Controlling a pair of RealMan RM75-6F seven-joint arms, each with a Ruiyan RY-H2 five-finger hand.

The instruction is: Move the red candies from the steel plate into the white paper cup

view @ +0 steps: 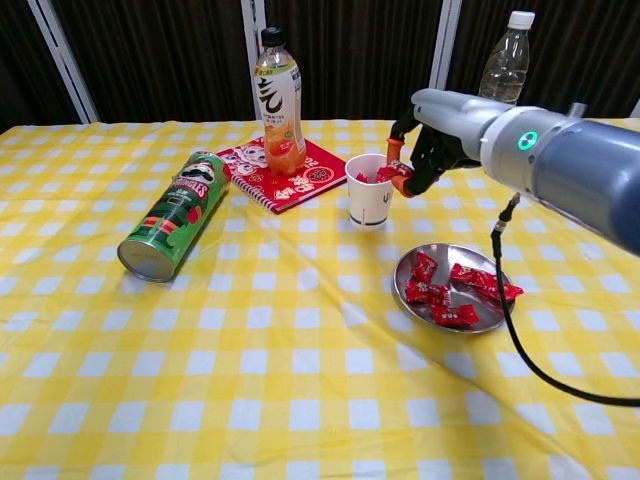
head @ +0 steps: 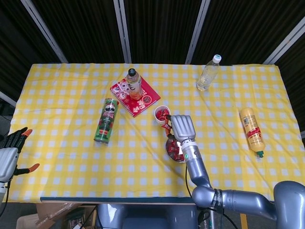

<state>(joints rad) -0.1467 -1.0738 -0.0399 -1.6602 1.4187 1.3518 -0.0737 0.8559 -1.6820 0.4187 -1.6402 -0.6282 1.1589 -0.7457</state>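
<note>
right hand (view: pixel 425 150) — fingers pinching a red candy (view: pixel 392 172) at the white paper cup (view: pixel 368 195) rim | steel plate (view: pixel 470 322) at 5 o'clock of cup | left hand (head: pixel 10 149) — fingers apart, holding nothing

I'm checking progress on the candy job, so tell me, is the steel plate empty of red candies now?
No, the chest view shows several red candies lying on the steel plate, while the right hand is up at the white paper cup.

A lab test bench: beyond the right hand (view: pixel 425 150), dark ribbed panels (head: pixel 157 28) with metal struts (head: pixel 123 29) backed a table (head: pixel 71 157) under yellow checked cloth.
</note>
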